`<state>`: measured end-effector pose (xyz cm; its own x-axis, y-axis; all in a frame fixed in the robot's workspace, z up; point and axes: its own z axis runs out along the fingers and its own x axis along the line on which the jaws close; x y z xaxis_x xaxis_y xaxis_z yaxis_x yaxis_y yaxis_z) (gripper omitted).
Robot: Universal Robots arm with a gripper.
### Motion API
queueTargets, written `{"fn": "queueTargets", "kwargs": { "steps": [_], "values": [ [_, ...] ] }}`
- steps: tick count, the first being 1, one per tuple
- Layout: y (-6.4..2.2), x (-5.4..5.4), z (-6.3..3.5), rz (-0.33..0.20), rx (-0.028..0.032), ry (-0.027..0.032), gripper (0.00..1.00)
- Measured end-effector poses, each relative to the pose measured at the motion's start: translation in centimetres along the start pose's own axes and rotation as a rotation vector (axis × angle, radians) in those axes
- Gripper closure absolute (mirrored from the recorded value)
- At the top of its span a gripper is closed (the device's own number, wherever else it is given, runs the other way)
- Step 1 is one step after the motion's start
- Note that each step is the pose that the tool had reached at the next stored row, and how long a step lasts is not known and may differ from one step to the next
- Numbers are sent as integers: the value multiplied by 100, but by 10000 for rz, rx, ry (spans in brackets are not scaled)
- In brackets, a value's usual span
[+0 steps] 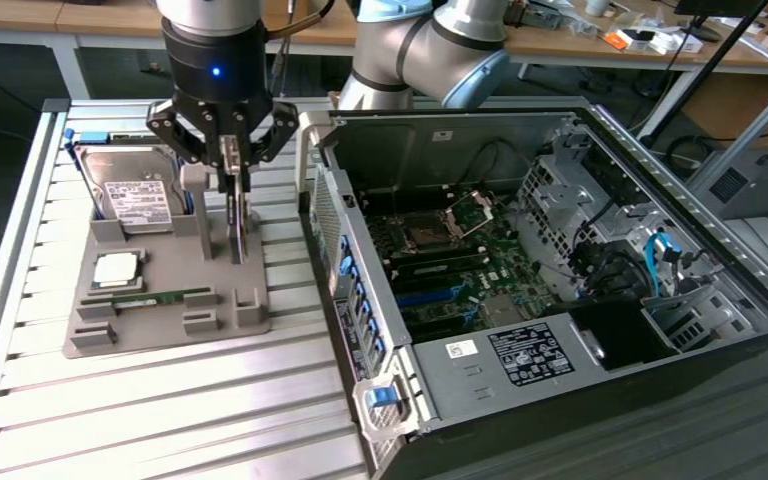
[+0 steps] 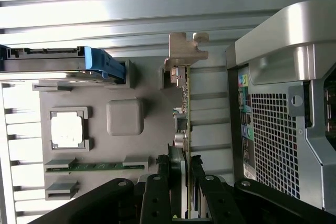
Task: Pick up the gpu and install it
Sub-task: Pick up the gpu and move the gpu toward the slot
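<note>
The gpu (image 1: 236,225) stands on edge as a thin vertical card over the grey parts tray (image 1: 244,320). My gripper (image 1: 232,165) is directly above it, shut on its upper edge. In the wrist view the gpu (image 2: 184,114) runs edge-on away from my gripper (image 2: 181,163), a black finger (image 2: 163,174) on each side of it. Its silver end bracket (image 2: 186,51) is at the far end. Whether its lower edge touches the tray I cannot tell. The open computer case (image 1: 544,270) lies on the exterior view's right, its motherboard (image 1: 451,255) exposed.
On the tray lie a silver hard drive (image 1: 137,195) in a blue carrier, a CPU (image 1: 117,268) and a RAM stick (image 1: 157,298). The case's rear wall (image 2: 278,124) stands close beside the card. Slatted metal table (image 1: 157,420) surrounds the tray.
</note>
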<state>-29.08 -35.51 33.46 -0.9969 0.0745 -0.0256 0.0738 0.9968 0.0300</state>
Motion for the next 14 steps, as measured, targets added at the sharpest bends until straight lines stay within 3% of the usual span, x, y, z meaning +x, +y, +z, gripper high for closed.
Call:
{"fn": "queueTargets", "kwargs": {
  "steps": [14],
  "values": [
    [1,-1,-41,0,0,0,73]
  ]
}}
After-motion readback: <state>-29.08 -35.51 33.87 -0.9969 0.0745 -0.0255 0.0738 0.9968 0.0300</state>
